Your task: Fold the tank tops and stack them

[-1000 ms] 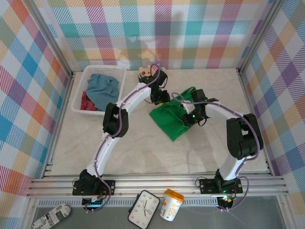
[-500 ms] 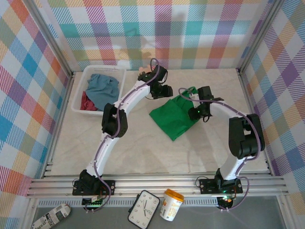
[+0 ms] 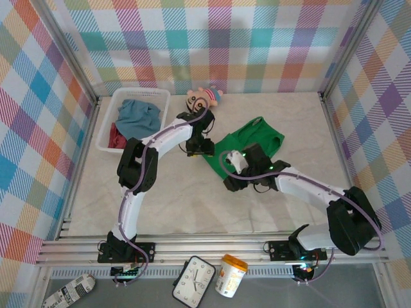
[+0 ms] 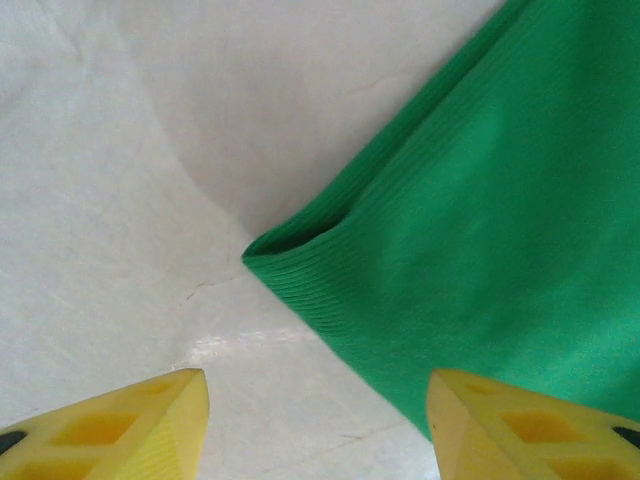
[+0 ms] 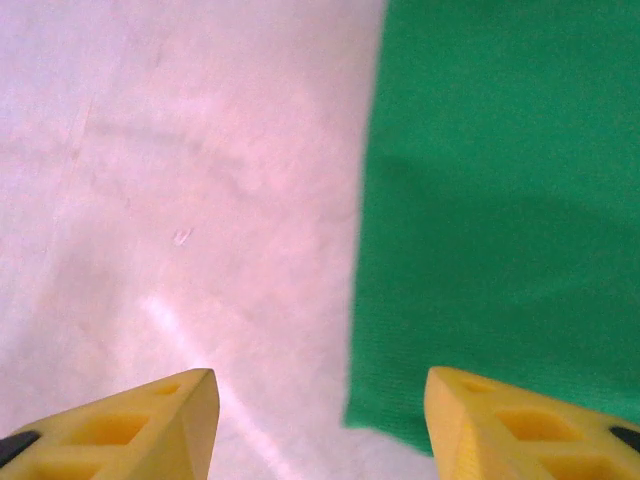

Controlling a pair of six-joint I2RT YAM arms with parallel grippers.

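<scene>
Overhead look at a pale table [image 3: 167, 205] walled in pastel plaid cloth. Below the near rail, a black-and-white analogue clock [image 3: 194, 290], a white tub with an orange lid [image 3: 230, 274] and a rolled printed paper [image 3: 69, 290]. Print on tub and paper, and the clock's numerals, too small to read.

On mid-table, a bright green ribbed tank top [image 3: 250, 144], lying flat, with a strap loop at its back edge. At back left, a white plastic mesh basket [image 3: 103, 146] holding a dusty blue-grey tank top [image 3: 138, 114] heaped over a dark red tank top [image 3: 114, 136]. Near the basket, by the back wall, a small big-headed doll [image 3: 203, 97].

At the green top's left corner, the left gripper [image 3: 200, 147]. From its wrist camera [image 4: 320, 430], yellow fingers [image 4: 115, 425] spread apart and grasping nothing, with the cloth's folded corner just ahead. At the near corner, the right gripper [image 3: 233, 183]. From its own camera [image 5: 320, 420], likewise released and empty, astride the cloth's straight edge.

Compared with a second ago: green top no longer bunched under both grippers but spread wider toward the back right. Left arm drawn back from the doll, now in full view. Right arm swung down and left, elbow far out to the right.
</scene>
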